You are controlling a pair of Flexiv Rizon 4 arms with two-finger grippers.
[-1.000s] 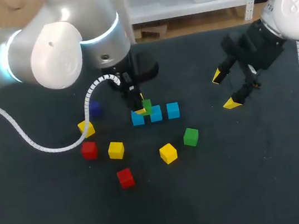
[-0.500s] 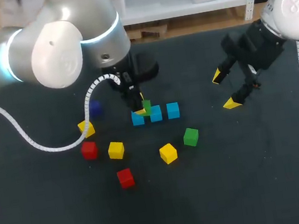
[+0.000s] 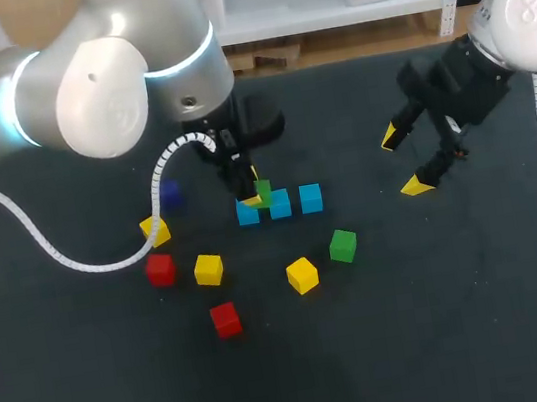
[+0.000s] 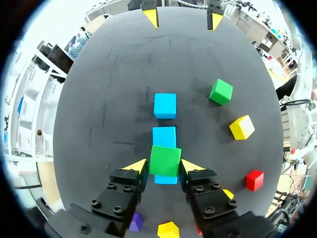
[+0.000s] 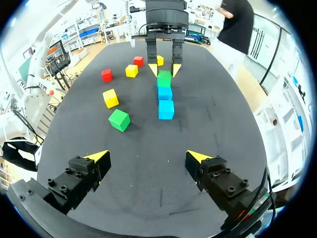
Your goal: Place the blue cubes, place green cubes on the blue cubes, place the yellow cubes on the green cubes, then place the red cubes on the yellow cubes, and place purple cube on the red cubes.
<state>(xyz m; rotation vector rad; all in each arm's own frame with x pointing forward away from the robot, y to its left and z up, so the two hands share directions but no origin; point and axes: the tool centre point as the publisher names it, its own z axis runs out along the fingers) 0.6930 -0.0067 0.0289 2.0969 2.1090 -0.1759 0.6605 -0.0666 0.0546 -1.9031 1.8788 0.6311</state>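
Jaws on the left arm are clamped on a green cube (image 4: 165, 160), 1 yellow tip on each of 2 opposite side faces, cube held square. It sits over the seam between the middle blue cube (image 4: 164, 136) and the near blue cube (image 4: 165, 179), which only peeks out from under it. Can't tell if it's resting on them or just above. The far blue cube (image 4: 165, 105) is in line with them, slightly apart from the middle one. Right jaws are spread wide and empty, over bare bench (image 3: 487, 310), well apart from the row. Loose stock: second green cube (image 3: 343, 245), yellow cubes (image 3: 302, 275), red cubes (image 3: 225, 319), purple cube (image 3: 169, 196). My read: green layer in progress, 1 of 2. The cubes look small, rigid and light, with flat smooth faces, so low grip force should do. Take them on 2 parallel faces at mid-height, jaws square to the cube, or it could twist. The blue base is unsecured and would shift at a nudge, so release straight up.
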